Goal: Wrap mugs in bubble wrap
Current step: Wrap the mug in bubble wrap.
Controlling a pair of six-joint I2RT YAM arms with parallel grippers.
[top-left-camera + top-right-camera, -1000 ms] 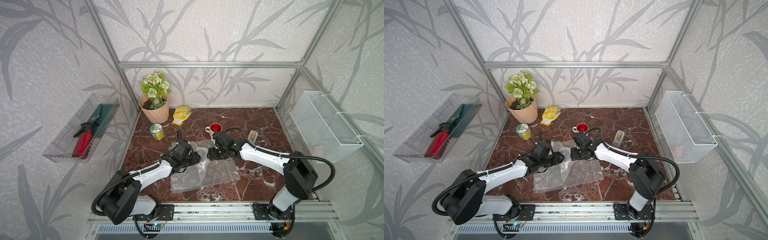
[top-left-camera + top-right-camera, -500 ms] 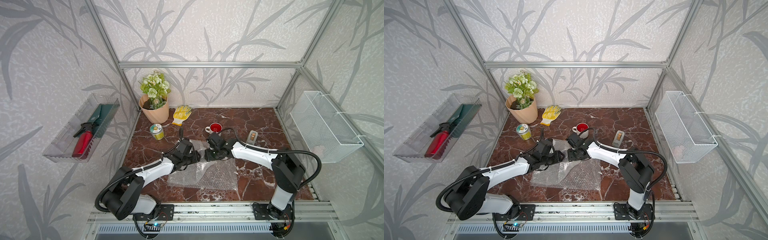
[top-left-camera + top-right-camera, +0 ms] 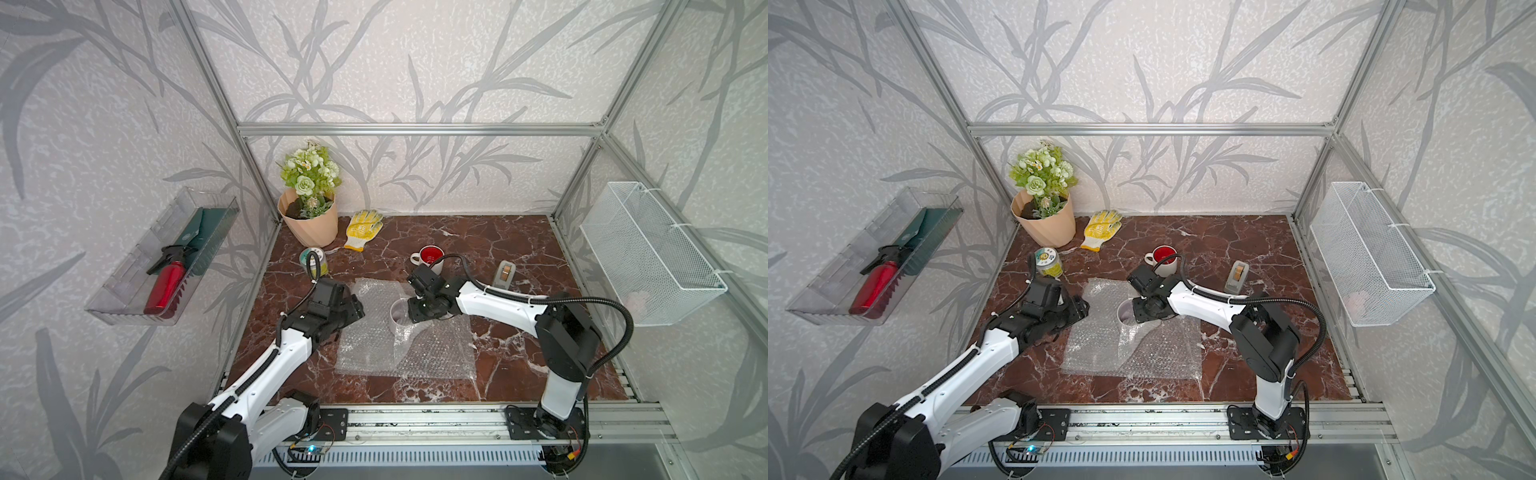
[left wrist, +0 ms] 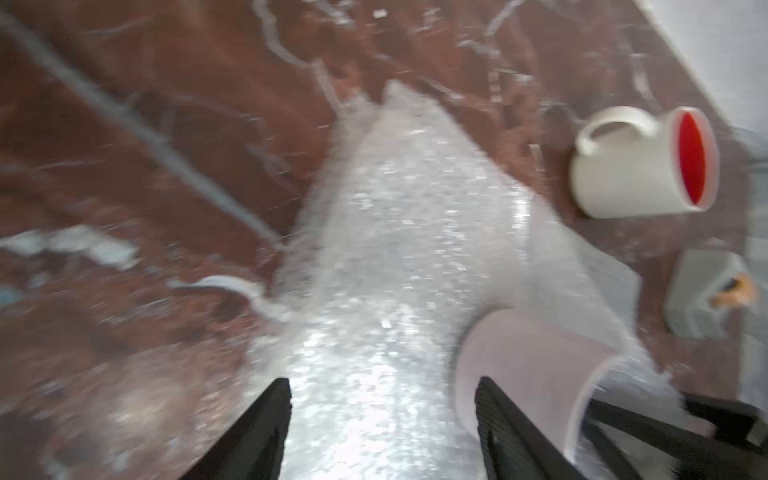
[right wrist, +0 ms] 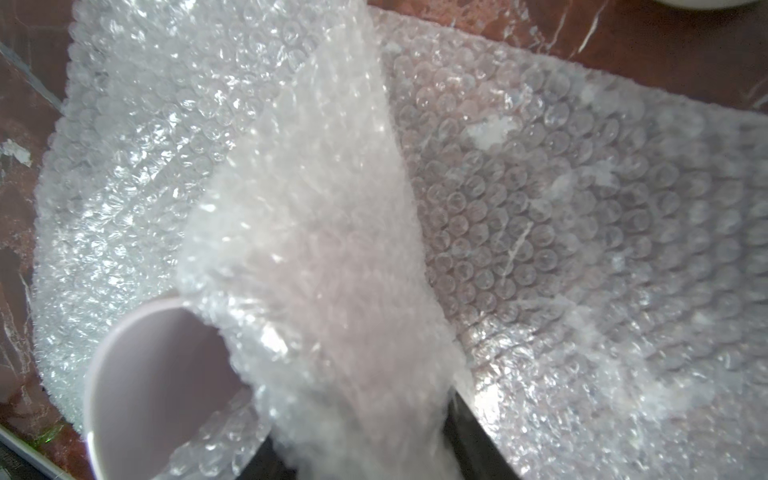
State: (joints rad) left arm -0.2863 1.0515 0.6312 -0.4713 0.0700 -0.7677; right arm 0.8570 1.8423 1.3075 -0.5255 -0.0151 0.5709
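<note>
A pale lilac-grey ceramic mug is seen standing upright on a square sheet of clear, whitish bubble wrap. It is directly beneath the right gripper and just ahead of the left gripper. One flap of the sheet is drawn up over the mug's body and is pinched between the right gripper's fingers. The mug's open mouth is left uncovered beside that flap.

The left gripper's jaws are held apart with nothing between them. Its fingers are found clear of the mug, near the sheet's left edge. A white ceramic mug with a glossy red inside is left upright and unwrapped beyond the right gripper, clear of the sheet.

The bubble wrap is judged light, limp and springy. A released flap is likely to fall back, so it is best pinched near an edge or corner and kept taut. The lilac mug is judged rigid, smooth, breakable and liable to roll if tipped over. It is better steadied at the rim, or through the wrap, than on the bare glazed wall.
</note>
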